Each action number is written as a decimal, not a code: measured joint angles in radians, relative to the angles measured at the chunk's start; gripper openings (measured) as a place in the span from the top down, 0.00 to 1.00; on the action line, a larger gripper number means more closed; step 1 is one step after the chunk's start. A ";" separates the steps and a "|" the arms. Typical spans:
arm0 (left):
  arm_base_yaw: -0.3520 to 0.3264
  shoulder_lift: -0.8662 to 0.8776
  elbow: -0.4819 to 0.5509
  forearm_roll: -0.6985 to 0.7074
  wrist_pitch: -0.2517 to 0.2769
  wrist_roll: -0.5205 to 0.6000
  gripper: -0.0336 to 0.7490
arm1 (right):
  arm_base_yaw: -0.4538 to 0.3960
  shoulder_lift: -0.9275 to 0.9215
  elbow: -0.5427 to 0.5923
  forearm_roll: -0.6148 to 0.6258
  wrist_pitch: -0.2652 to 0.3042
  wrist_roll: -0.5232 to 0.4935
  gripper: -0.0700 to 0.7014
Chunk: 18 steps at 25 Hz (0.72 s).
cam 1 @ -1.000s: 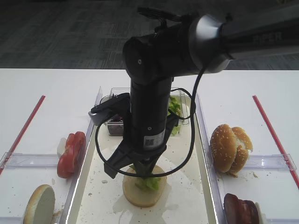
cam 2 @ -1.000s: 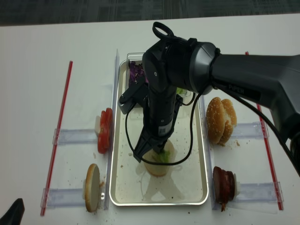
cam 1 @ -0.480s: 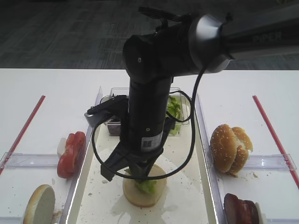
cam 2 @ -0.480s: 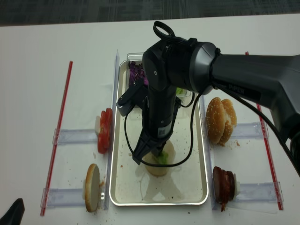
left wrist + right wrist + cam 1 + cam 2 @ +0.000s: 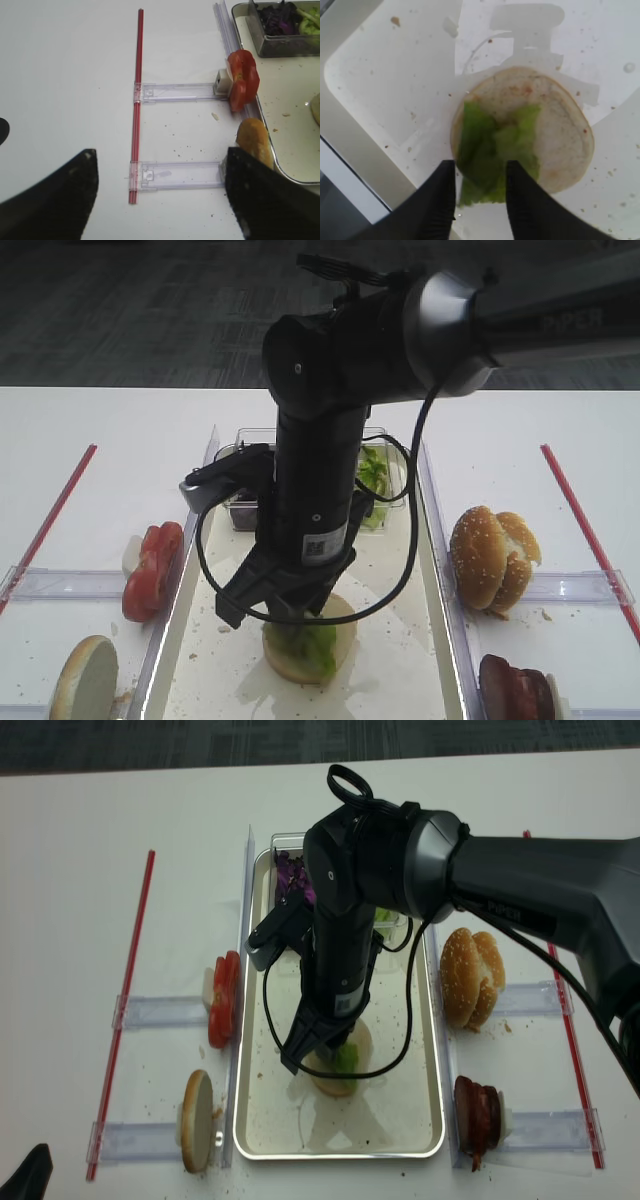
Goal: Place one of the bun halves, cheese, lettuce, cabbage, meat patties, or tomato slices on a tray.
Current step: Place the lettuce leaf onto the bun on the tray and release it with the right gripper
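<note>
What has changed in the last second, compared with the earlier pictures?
The right gripper stayed low over the bun half on the tray, and its fingers parted, letting go of the lettuce. The leaf now lies on the bun's cut face, between the open fingers. The tomato slices, the sesame buns, the meat patties and the tray did not move.

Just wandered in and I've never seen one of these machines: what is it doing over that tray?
The black right arm is building a burger. Its fingers hang just over a light green ruffled lettuce leaf lying on a pale round bun half in the long silvery-rimmed tray; they stand slightly apart around the leaf's edge. Red tomato slices, sesame buns and dark patties wait beside the tray.
</note>
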 joint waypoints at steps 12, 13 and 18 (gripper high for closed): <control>0.000 0.000 0.000 0.000 0.000 0.000 0.33 | 0.000 0.000 0.000 -0.017 -0.061 0.000 0.14; 0.000 0.000 0.000 0.000 0.000 0.000 0.33 | 0.000 0.000 0.000 -0.018 -0.061 0.000 0.13; 0.000 0.000 0.000 0.000 0.000 -0.001 0.33 | 0.000 0.000 0.000 -0.018 -0.062 0.000 0.11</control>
